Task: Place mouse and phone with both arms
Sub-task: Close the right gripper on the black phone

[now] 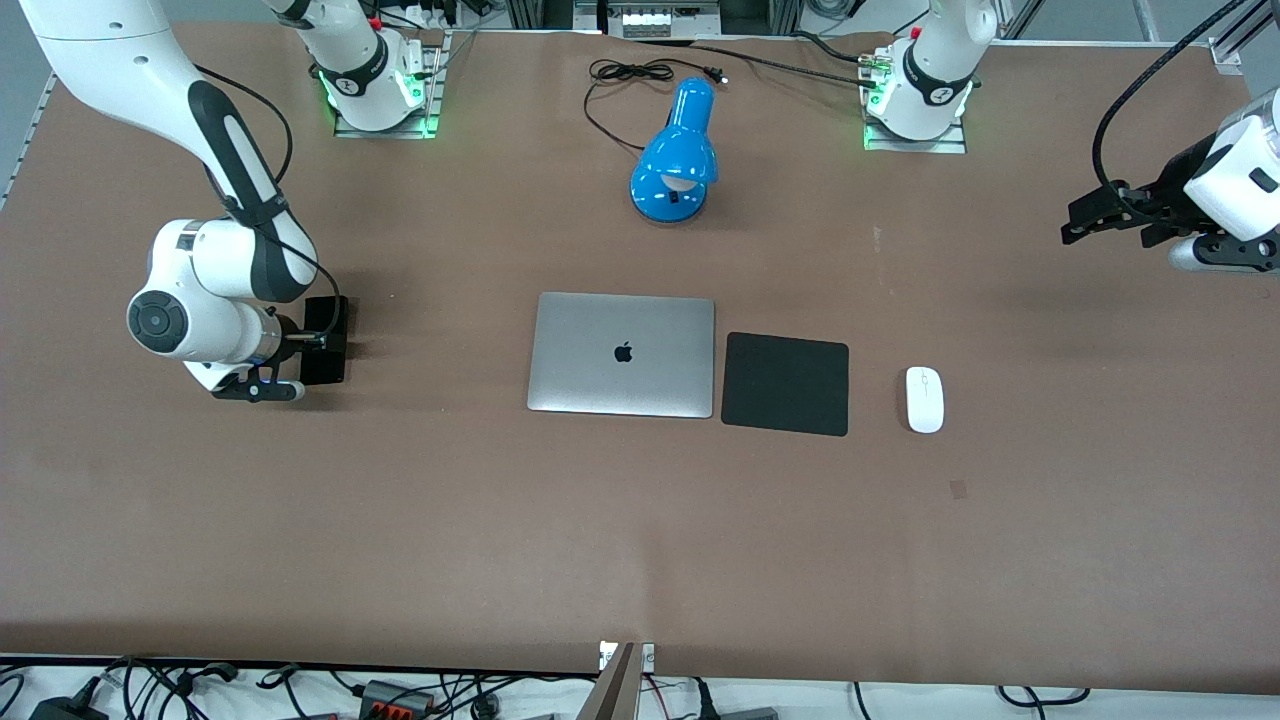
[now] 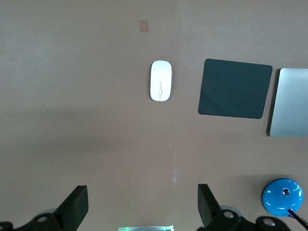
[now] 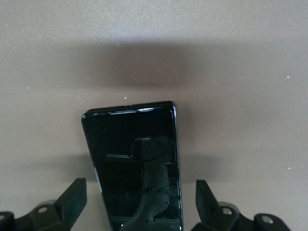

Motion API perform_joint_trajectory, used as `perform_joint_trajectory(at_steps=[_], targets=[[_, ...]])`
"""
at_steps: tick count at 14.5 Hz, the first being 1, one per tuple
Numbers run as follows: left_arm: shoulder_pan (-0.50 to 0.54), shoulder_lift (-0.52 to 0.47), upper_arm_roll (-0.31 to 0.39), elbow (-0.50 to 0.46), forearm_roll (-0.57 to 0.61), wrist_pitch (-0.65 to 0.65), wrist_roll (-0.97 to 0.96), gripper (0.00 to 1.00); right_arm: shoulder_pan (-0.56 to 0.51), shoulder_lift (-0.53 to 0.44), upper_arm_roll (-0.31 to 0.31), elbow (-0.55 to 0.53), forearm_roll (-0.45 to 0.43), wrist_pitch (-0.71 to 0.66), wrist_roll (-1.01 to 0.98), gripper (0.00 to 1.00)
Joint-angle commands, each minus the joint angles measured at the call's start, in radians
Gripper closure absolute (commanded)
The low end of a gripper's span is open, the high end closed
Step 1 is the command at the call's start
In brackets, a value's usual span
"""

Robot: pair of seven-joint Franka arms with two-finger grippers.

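I see the silver laptop [image 1: 621, 354] closed at mid-table, the mouse pad [image 1: 785, 384] just beside it, and the mouse [image 1: 924, 399] near the pad toward my left arm's end. The blue lamp [image 1: 677, 155] lies farther from the camera. My right gripper [image 1: 322, 340] hangs low over the phone [image 1: 325, 345]; my left gripper [image 1: 1100, 215] hovers over bare table.

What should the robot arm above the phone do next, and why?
Probably lower the right gripper straight down over the phone. Its fingers are open on either side of the phone, which lies flat on the table at the right arm's end. The left gripper, also open, hangs over bare table, and the mouse lies untouched beside the mouse pad.
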Motion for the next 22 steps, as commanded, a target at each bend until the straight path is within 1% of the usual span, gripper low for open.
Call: perform_joint_trajectory(at_steps=[1, 4, 22], targets=[[0.005, 0.017, 0.000, 0.033, 0.018, -0.022, 0.024, 0.00, 0.004, 0.006, 0.003, -0.021, -0.002, 0.045, 0.015, 0.00], [0.005, 0.017, 0.000, 0.035, 0.018, -0.022, 0.026, 0.00, 0.006, 0.020, 0.003, -0.023, -0.002, 0.052, 0.012, 0.00], [0.003, 0.017, -0.003, 0.036, 0.023, -0.022, 0.021, 0.00, 0.000, 0.023, 0.003, -0.028, -0.002, 0.046, 0.007, 0.00]])
